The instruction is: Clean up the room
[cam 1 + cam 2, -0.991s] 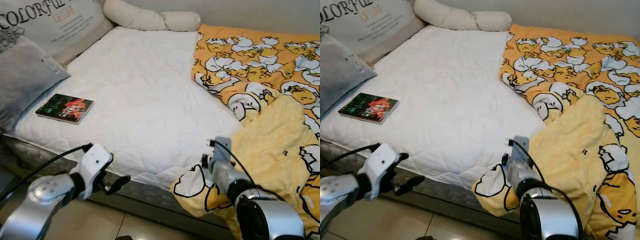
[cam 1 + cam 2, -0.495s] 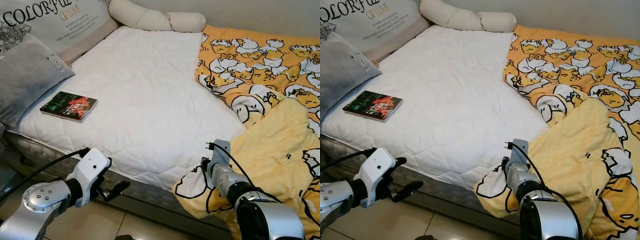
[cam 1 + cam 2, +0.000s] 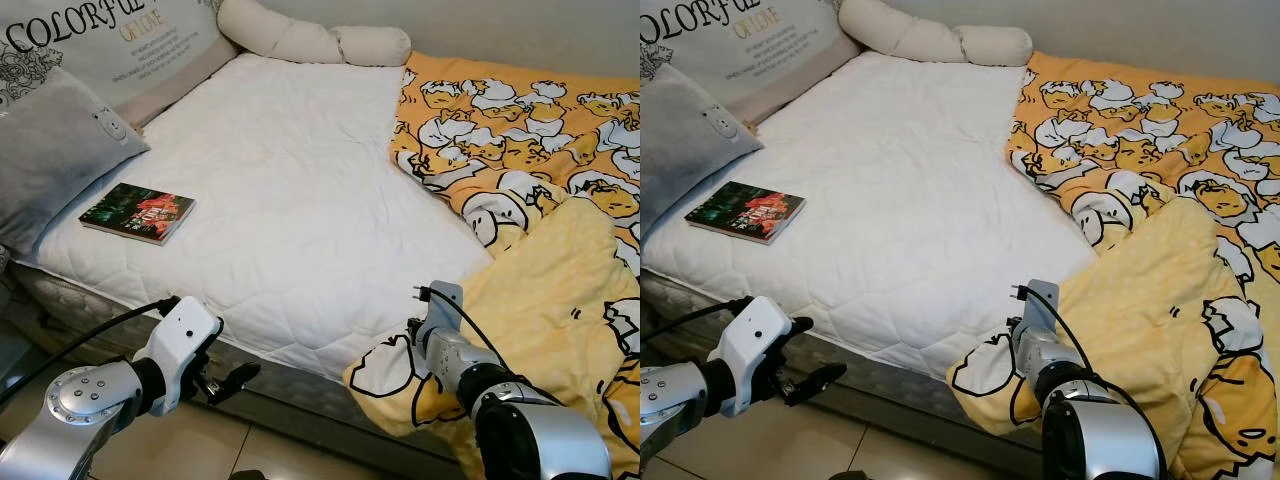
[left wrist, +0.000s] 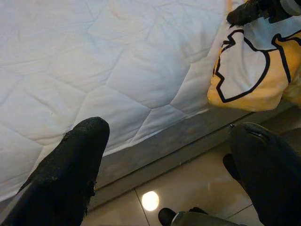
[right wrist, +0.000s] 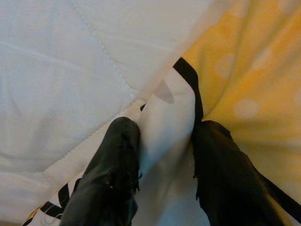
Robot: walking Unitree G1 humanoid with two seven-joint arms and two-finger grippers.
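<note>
Bed (image 3: 290, 200) with white quilted mattress cover, seen from the foot corner. Yellow duvet (image 3: 540, 170) with cartoon egg print bunched over the bed's right half, one corner hanging off the near edge toward the floor (image 3: 250, 445).

Right tool (image 5: 164, 160) at that hanging corner, just beside the mattress edge. Fingers (image 5: 113, 174) pinching a fold of the white-and-black printed fabric between them; yellow dotted underside of the duvet alongside. Silver right arm (image 3: 500, 410) low in the foreground, cable looping off the wrist.

Left tool (image 3: 232, 377) held low in front of the bed's near side, above the tiled floor, touching nothing. Fingers (image 4: 70, 165) spread wide apart, mattress edge and grey bed base visible between them, duvet corner well off to one side.

Book (image 3: 137, 213) with dark cover and red illustration lying flat on the mattress, left side, near the pillows. Grey pillow (image 3: 55, 150) just beside it, not touching as far as can be told. Large lettered cushion (image 3: 110, 45) propped behind the grey one at the head end. Cream bolster (image 3: 310, 40) along the far edge against the wall.
</note>
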